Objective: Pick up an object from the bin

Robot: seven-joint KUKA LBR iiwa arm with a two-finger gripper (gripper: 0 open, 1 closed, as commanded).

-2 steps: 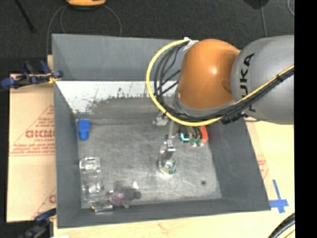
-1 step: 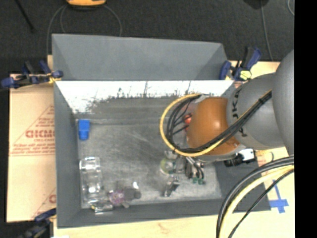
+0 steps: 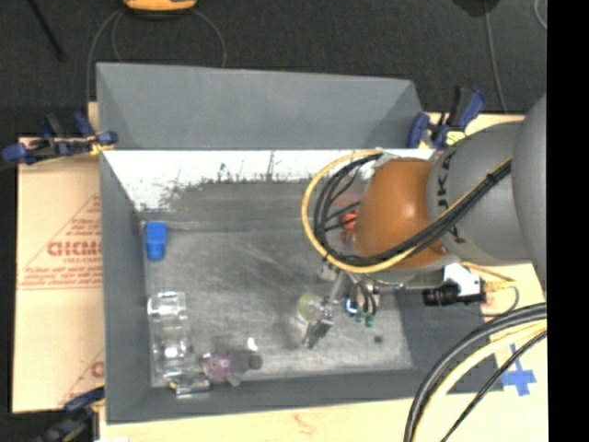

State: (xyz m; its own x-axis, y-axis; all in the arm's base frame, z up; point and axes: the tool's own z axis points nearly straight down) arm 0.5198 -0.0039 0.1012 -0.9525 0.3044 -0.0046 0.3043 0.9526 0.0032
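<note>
The gripper (image 3: 317,328) is low over the floor of the bin (image 3: 258,118), beneath the arm's orange cover (image 3: 396,215). Whether it is apart or together cannot be told, because its tip reads only as a dark shape against the grey floor. A small pale, roundish piece (image 3: 307,306) lies right against the gripper on the side away from the arm. It cannot be made out whether that piece is inside the grasp or only beside it. It is the one thing within reach, so it is probably the thing to be picked.

Everything else lies well away from the gripper on the side opposite the arm. A white scrap (image 3: 252,343) is the nearest. Past it a purple lump (image 3: 221,366) sits next to a clear plastic tub (image 3: 168,325), and a blue block (image 3: 155,240) stands farther off toward the back wall.

The main risk is a miss. If the pale piece sits off the gripper's centre line, closing would nudge it aside or pinch its edge, and it looks round enough to roll or squirt free. A lift now could come up empty. The tip is also close to the floor, so pressing lower could scrape the metal. The looped cables (image 3: 317,201) hang near the back wall and could brush it if the arm swings that way.
</note>
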